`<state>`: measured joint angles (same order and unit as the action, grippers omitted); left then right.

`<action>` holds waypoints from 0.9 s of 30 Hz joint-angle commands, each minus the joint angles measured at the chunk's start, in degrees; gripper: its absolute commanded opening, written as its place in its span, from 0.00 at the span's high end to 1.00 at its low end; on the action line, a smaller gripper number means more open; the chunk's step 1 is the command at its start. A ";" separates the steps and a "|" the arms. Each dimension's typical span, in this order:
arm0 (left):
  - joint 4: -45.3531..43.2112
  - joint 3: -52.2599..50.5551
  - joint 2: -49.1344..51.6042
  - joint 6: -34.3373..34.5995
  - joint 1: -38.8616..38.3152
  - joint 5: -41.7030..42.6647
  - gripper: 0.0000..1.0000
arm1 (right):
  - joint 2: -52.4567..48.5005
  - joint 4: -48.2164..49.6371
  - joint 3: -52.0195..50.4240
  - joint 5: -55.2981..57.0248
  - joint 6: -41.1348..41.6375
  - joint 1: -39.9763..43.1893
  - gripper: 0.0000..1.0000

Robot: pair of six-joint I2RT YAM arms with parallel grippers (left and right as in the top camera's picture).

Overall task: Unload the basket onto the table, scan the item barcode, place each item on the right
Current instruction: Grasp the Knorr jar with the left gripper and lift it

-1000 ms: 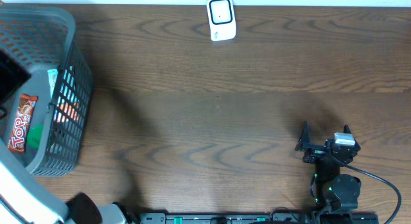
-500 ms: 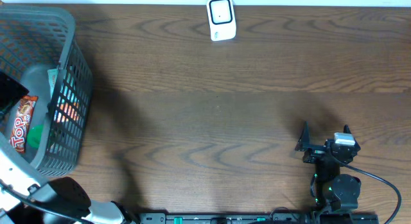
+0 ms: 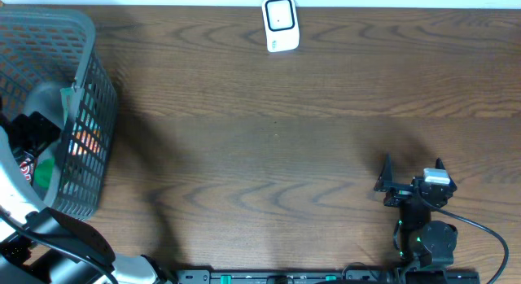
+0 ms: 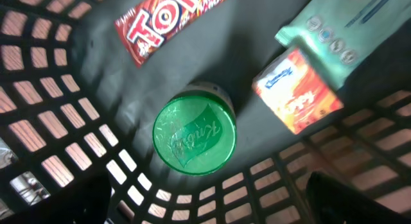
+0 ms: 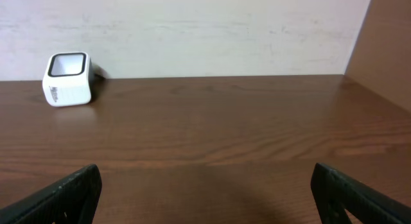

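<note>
Below my released left end effector (image 4: 205,185), a green-lidded round container (image 4: 194,135) sits in the grey mesh basket (image 4: 38,89); my right end effector (image 5: 205,179) is released too.

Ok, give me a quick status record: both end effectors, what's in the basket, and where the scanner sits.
left end effector: open, empty, down inside the basket above the green-lidded container
right end effector: open, empty, well above the table at its near right, facing the scanner
basket: grey mesh, at the table's left edge
basket contents: green-lidded container, red Top bar, orange and white box, teal packet
scanner: white, at the table's far edge, nothing in front of it
item picked: none yet
</note>
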<state>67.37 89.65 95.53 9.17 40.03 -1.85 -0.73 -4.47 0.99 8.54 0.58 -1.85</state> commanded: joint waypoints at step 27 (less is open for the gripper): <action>-6.84 -9.62 15.50 -0.02 1.75 -2.75 0.01 | 0.09 -0.02 -0.17 -0.07 -0.63 -0.39 0.01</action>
<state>60.58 80.25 109.34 9.17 41.21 -3.79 -0.73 -4.45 0.99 8.54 0.58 -1.85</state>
